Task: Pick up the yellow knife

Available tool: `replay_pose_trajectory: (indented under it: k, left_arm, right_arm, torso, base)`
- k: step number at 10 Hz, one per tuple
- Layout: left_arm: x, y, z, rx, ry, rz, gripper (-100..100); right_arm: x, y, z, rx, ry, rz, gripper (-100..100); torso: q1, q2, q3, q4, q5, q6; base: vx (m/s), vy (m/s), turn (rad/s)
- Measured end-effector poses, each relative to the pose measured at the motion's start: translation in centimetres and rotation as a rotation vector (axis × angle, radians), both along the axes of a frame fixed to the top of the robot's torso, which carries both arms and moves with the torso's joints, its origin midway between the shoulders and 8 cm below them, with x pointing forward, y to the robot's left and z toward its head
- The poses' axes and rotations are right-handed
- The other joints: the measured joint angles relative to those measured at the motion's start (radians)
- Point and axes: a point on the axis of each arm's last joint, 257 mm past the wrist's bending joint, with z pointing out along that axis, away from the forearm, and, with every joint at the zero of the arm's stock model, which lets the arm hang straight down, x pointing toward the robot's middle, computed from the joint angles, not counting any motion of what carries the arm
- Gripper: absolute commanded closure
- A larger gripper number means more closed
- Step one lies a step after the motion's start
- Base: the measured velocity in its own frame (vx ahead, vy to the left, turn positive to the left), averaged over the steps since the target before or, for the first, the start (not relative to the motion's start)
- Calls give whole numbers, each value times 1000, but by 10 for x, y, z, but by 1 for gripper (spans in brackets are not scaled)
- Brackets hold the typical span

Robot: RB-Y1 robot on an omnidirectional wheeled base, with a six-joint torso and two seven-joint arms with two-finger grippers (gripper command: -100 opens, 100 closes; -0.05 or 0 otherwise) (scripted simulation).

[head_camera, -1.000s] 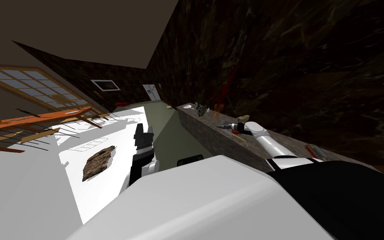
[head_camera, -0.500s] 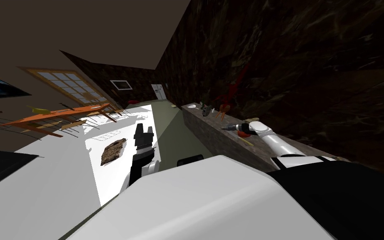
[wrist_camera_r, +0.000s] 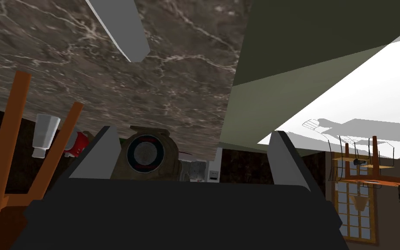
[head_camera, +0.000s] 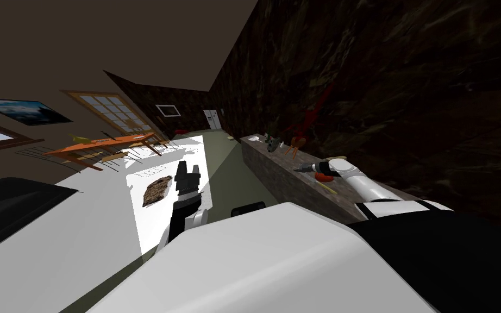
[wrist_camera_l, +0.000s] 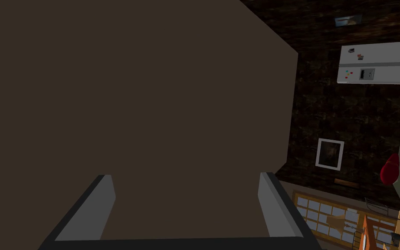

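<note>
A thin yellow knife (head_camera: pixel 326 186) lies on the dark marbled counter (head_camera: pixel 282 168) along the right wall, just under my right wrist. My right gripper (head_camera: pixel 300 168) hovers over the counter a little past the knife, and its fingers stand open and empty (wrist_camera_r: pixel 192 132). In the right wrist view a grey blade (wrist_camera_r: pixel 121 26) lies on the counter (wrist_camera_r: pixel 186 74) beyond the fingertips; I cannot tell whether it is the knife's. My left gripper (head_camera: pixel 186 175) is raised in front of my chest, open with nothing in it (wrist_camera_l: pixel 188 195).
Farther along the counter stand an orange rack (head_camera: pixel 295 145), a greenish jar (head_camera: pixel 273 144) and a white plate (head_camera: pixel 253 138). A red object (head_camera: pixel 324 176) sits beside the knife. A shaker (wrist_camera_r: pixel 44 134) stands near the rack. An orange table (head_camera: pixel 102 144) is at the left.
My head view has swung: the table, window and floor patch have slid right. The right arm has stayed over the counter by the knife, and both grippers are unchanged.
</note>
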Motion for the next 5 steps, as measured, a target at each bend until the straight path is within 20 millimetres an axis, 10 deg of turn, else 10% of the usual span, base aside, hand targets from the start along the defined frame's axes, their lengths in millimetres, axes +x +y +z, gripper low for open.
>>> replay_pose_trajectory:
  k: [5]
  left_arm:
    - [0, 0, 0, 0, 0, 0, 0]
  right_arm:
    - [-61, -71, -19, -110, 172, -104, -100]
  torso:
    - [1, 1, 1, 0, 0, 0]
  base:
    - [-27, 25, 169]
